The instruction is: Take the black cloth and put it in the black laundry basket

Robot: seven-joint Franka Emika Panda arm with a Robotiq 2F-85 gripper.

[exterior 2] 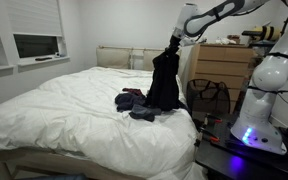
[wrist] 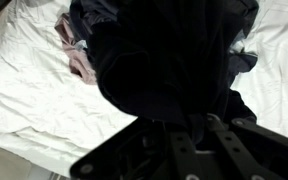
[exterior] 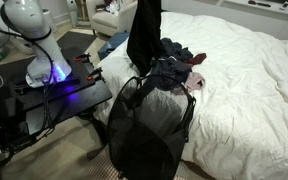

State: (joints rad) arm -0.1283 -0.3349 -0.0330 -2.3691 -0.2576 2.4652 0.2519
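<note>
- Lying leftmost in an exterior view: heap of clothes (exterior 2: 132,102) on the bed (exterior 2: 54,112).
- Centre: black cloth (exterior 2: 164,85), hanging long axis vertical from the gripper (exterior 2: 171,44), which looks pinched shut on its top edge; hem near the heap, contact unclear.
- Right: black laundry basket (exterior 2: 209,97), beside the bed, mouth lower than the cloth; likely travel is sideways to the right, then down.

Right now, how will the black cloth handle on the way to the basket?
Probably floppy: the black cloth hangs in long folds from the gripper. Likely light, may sway. Its hem could drag the clothes pile below.
</note>
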